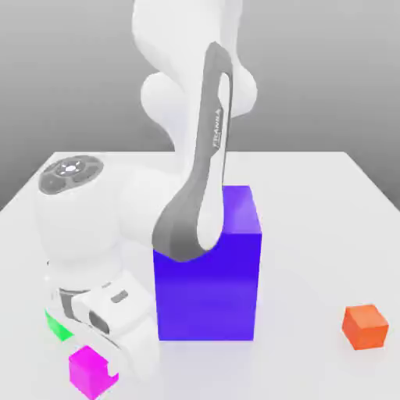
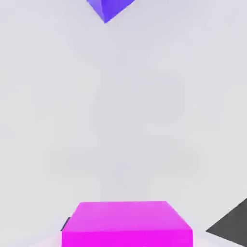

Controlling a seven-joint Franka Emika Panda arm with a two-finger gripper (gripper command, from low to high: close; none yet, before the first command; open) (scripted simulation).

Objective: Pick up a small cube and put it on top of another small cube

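The small magenta cube [image 1: 87,370] rests on the white table [image 1: 312,234] at the front of the exterior view's left. My gripper [image 1: 103,370] is down over it and shut on it; in the hand view the magenta cube [image 2: 126,224] sits between the dark fingers [image 2: 232,226]. The small green cube [image 1: 55,325] lies just behind the magenta one, mostly hidden by my white hand.
A big blue-violet block [image 1: 208,273] stands close to my hand on the exterior view's right, and its corner [image 2: 108,7] shows in the hand view. An orange cube [image 1: 365,326] lies far off toward the exterior view's right.
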